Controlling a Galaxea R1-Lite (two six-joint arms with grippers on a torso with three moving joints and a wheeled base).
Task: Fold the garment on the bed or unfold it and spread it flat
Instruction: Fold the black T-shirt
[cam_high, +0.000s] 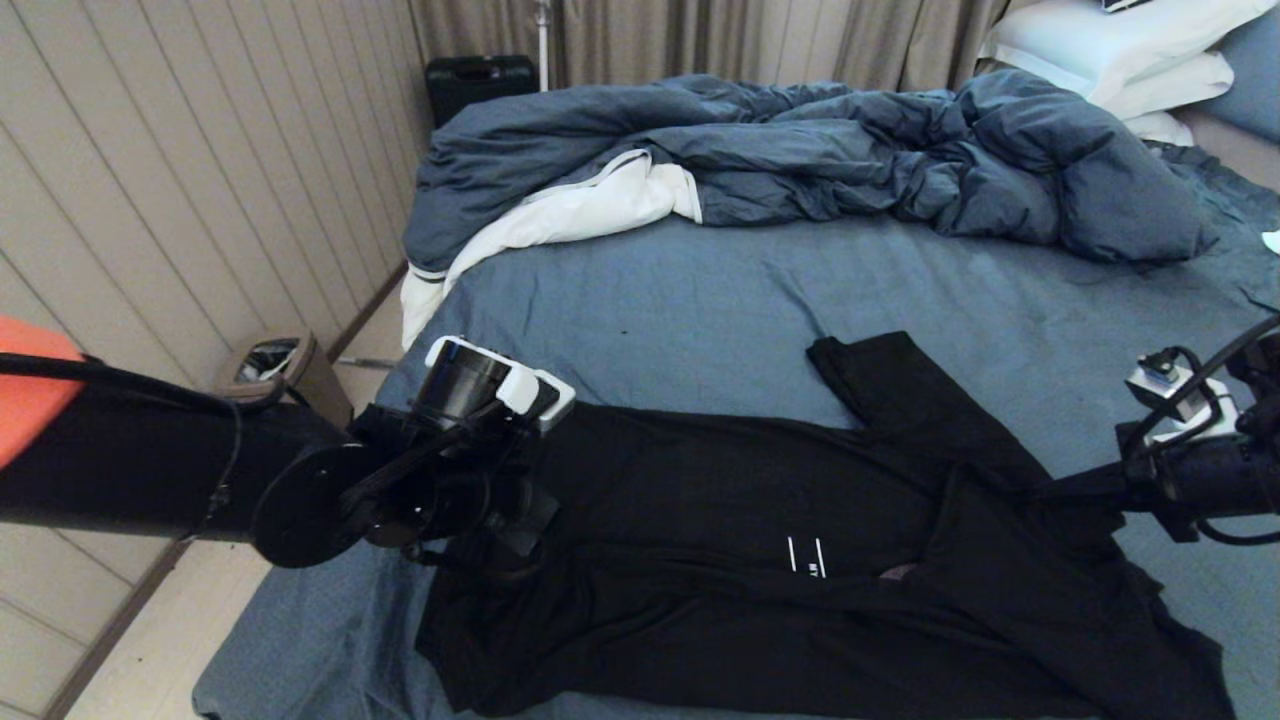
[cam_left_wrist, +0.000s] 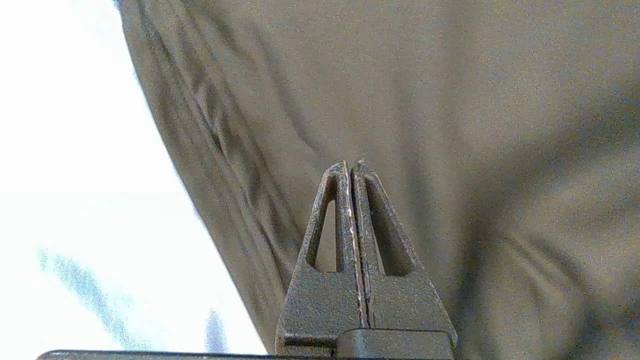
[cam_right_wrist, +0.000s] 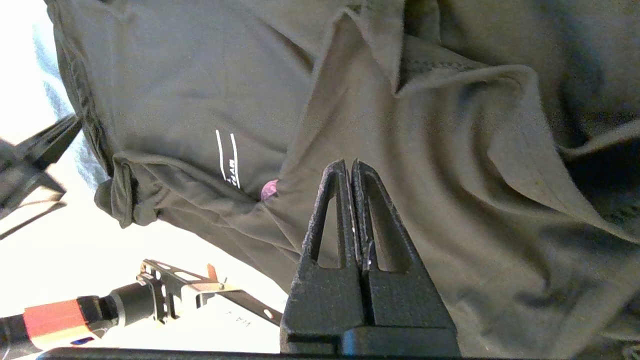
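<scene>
Black cotton fills the lower middle of the head view: the T-shirt lies partly folded on the slate-blue sheet of the bed, one sleeve pointing toward the upper centre and two short white lines of print showing near its middle. Our left gripper sits at the shirt's left edge, lower left of the frame, its fingers pressed together with no cloth between them. Our right gripper hangs over the shirt's right side, fingers likewise closed on nothing. A rumpled dark-blue duvet lies across the top, white pillows at the upper right.
</scene>
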